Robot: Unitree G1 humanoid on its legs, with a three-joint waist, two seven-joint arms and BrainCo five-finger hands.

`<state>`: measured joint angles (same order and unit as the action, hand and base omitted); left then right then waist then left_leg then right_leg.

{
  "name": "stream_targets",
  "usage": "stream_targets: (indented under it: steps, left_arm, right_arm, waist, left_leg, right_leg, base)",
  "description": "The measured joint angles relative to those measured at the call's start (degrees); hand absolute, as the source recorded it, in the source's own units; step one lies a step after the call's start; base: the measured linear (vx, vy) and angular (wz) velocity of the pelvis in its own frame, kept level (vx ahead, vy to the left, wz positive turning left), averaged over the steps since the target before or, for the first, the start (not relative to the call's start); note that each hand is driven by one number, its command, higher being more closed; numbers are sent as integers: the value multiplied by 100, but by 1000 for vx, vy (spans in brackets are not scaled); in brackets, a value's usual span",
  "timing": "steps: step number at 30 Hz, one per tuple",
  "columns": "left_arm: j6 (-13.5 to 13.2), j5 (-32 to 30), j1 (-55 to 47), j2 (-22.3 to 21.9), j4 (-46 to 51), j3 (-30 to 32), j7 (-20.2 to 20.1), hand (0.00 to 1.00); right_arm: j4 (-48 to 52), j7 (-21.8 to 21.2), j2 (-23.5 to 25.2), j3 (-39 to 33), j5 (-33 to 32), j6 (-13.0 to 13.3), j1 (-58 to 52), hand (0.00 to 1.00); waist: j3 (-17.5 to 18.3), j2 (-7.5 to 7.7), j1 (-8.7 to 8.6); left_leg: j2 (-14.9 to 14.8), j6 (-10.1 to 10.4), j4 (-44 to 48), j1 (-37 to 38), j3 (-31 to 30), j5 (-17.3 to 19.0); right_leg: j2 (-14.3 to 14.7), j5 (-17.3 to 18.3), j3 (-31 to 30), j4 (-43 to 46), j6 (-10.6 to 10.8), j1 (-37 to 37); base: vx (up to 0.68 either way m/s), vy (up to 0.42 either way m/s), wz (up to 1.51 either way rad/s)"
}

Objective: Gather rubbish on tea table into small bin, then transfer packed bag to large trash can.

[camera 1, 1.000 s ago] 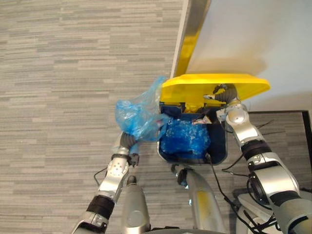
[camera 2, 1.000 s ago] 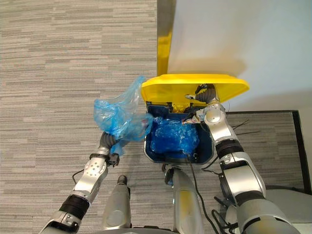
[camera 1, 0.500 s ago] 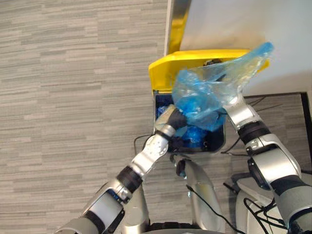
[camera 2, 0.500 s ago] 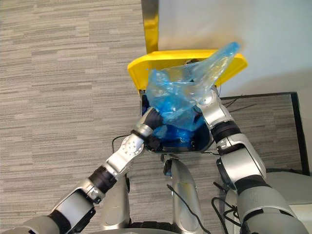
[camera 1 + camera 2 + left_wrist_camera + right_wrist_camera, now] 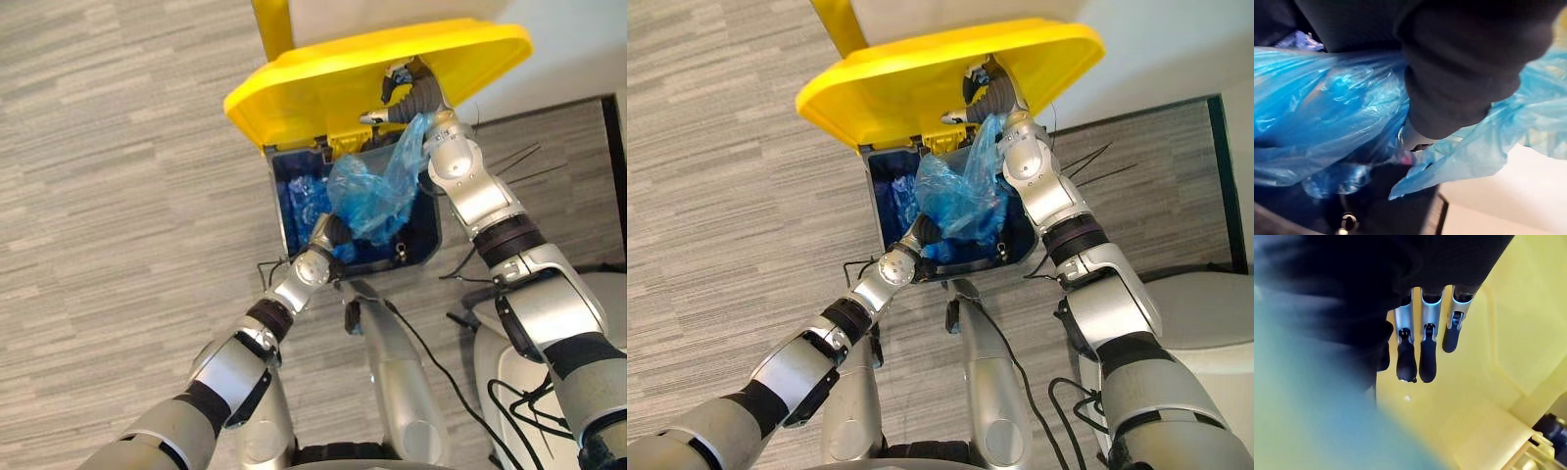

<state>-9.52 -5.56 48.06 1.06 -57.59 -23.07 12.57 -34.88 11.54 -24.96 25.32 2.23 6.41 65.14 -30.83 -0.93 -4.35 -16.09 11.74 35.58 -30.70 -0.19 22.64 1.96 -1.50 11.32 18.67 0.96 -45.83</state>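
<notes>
**Blue bag [image 5: 367, 196] is lowered into the large trash can [image 5: 278, 211] under a propped yellow lid [image 5: 313, 88]**

Left eye view: the bag is seen partly inside the can's mouth, with the left hand [image 5: 331, 233] at its base and its loose top beside the right hand [image 5: 404, 93]. It is best pushed well below the rim before release, with the lid held up until the arm is clear. Left wrist view: blue plastic is shown bunched against the hand, so its grip cannot be told. Right wrist view: straight fingers [image 5: 1423, 357] are seen flat against the lid's underside, holding nothing.
</notes>
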Motion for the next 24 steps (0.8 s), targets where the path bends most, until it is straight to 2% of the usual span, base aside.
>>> stream_targets:
  steps: [7,13,15,18,24]
  left_arm:
    - [150,-431,-6,-205,123,302,-111,0]
    - [312,-1034,-197,-303,366,479,-108,0]
    - [376,-1152,-216,-297,365,484,-101,0]
    - [406,-1318,-367,-224,368,472,-91,0]
    - [404,-1215,-1006,289,503,464,-93,0]
  right_arm:
    - [630,28,278,-7,7,-2,-271,0]
    - [1045,72,557,-122,90,-11,-698,0]
    - [1174,76,561,-127,268,2,-910,0]
    - [1137,75,534,-121,849,0,-1311,0]
    - [646,46,244,-280,1844,-56,-2126,0]
  waist:
    - [0,13,6]
    - [11,30,12]
    - [29,60,11]
    - [140,230,11]
    - [169,258,66]
  left_leg:
    - [-94,-28,146,-104,230,84]
    - [-91,-28,32,101,413,78]
    - [-69,-31,-14,237,443,70]
    - [38,-34,-250,476,429,-39]
    - [123,-43,-441,1039,188,-136]
  right_leg:
    - [-18,-55,-45,26,-78,-91]
    - [-128,-6,-52,135,-62,3]
    - [-172,22,-55,164,-24,120]
    - [-315,88,-29,196,-7,305]
    - [-441,236,215,224,5,1006]
  base:
    - [21,31,-6]
    - [36,25,4]
    - [16,40,12]
    - [16,27,24]
    - [22,37,28]
